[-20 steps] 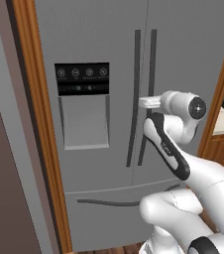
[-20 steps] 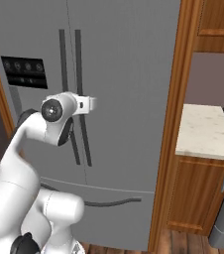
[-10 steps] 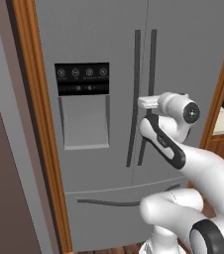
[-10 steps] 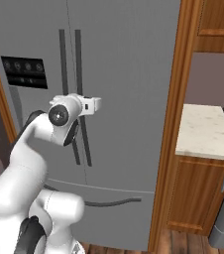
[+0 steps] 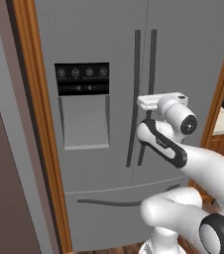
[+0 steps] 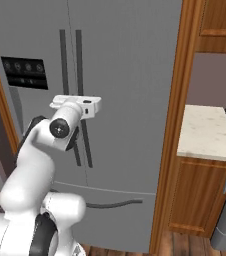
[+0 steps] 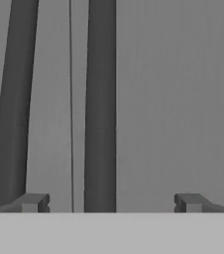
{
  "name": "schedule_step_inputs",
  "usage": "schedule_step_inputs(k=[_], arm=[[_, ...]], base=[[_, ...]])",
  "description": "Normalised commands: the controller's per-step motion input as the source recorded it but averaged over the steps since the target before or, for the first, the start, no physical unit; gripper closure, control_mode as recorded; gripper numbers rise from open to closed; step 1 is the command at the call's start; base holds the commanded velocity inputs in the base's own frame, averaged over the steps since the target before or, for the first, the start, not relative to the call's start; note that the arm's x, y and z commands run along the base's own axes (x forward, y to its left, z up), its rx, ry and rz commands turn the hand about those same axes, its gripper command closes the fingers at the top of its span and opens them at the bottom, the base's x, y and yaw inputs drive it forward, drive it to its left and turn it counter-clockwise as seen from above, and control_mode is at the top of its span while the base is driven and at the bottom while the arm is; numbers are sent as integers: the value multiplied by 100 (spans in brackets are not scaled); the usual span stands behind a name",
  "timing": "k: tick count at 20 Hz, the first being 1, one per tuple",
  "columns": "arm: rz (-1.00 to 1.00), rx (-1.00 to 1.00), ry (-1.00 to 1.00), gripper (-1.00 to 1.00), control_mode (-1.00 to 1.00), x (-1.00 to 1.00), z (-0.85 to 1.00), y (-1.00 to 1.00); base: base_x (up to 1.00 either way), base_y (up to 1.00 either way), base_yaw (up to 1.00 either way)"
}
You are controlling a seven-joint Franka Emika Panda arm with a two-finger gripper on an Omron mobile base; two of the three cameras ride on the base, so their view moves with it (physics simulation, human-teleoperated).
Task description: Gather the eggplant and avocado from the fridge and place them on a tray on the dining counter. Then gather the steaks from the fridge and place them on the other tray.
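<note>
Now opening step: fingers (image 7: 109, 203) spread wide, straddling right dark vertical bar handle (image 7: 100, 104) of closed tall grey steel fridge (image 5: 104, 39); next, advance, clamp handle, pull.

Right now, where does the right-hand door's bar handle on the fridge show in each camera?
Left base view: right-door handle, right of centre, partly behind the arm.
Right base view: left of centre, above the wrist.
Hand view: the dark bar between the open hand's fingers.
Shared landmark: door seam.
</note>
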Motion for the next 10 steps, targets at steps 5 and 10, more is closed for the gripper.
schedule_step_inputs(k=[5,10], arm=[[-1,0,-12,-100,-100,26,-7,0],[0,0,-16,-100,-100,19,-3,1]], base=[[0,0,0],[0,0,0]])
